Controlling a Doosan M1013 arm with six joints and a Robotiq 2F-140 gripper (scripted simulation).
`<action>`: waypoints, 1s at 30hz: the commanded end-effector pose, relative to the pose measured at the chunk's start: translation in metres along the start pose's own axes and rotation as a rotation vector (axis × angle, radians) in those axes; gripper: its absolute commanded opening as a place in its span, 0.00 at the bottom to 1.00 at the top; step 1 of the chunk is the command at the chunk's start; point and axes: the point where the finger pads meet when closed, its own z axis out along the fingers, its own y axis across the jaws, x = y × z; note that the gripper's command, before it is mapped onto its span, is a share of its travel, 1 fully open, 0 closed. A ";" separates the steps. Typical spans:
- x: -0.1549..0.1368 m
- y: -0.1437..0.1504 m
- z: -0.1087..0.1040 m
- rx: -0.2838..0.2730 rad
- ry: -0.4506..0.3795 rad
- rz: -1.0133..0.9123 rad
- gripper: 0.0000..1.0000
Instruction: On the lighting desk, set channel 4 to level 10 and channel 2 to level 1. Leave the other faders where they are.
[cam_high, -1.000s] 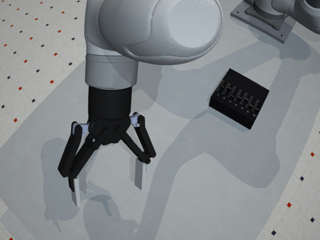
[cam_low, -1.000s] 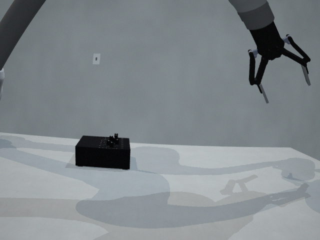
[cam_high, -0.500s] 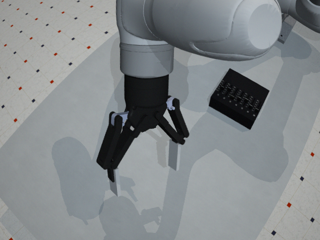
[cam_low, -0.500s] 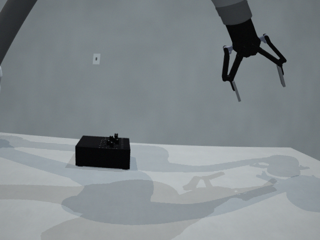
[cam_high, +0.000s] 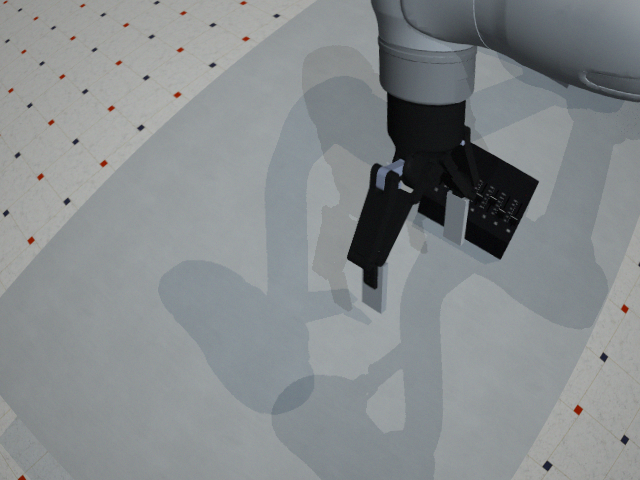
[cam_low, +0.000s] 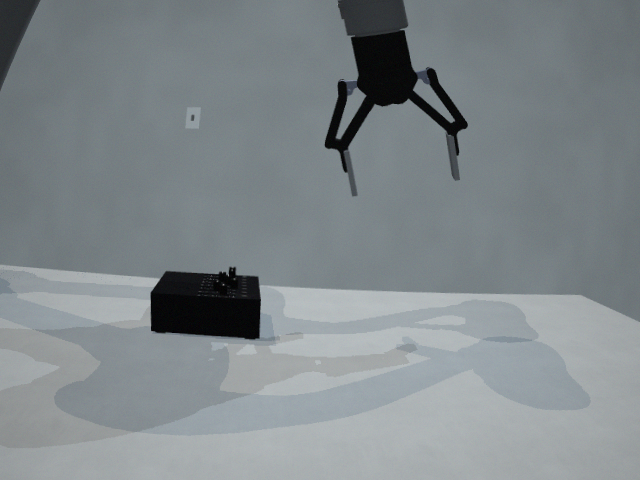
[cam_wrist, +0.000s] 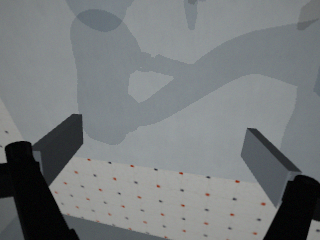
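The lighting desk (cam_high: 518, 181) (cam_low: 205, 311) is a small black box on the grey table (cam_high: 155, 310) (cam_low: 361, 413). Its fader knobs (cam_high: 498, 204) (cam_low: 227, 277) stand in a row of slots on its top; their levels are too small to read. My gripper (cam_high: 415, 260) (cam_low: 403, 178) (cam_wrist: 163, 135) is open and empty. It hangs high above the table, to the right of the desk in the exterior view. In the top view it covers the desk's left part. The desk does not show in the wrist view.
The table edge and the tiled floor (cam_high: 77, 77) (cam_wrist: 150, 190) show below the fingers in the wrist view. A small wall plate (cam_low: 192, 117) is on the grey back wall. The arm's body (cam_high: 465, 31) fills the top right of the top view.
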 end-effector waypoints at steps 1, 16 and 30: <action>0.002 0.071 -0.012 -0.091 0.075 -0.044 1.00; 0.035 0.239 -0.049 -0.239 0.239 -0.123 1.00; 0.041 0.259 -0.054 -0.258 0.265 -0.134 1.00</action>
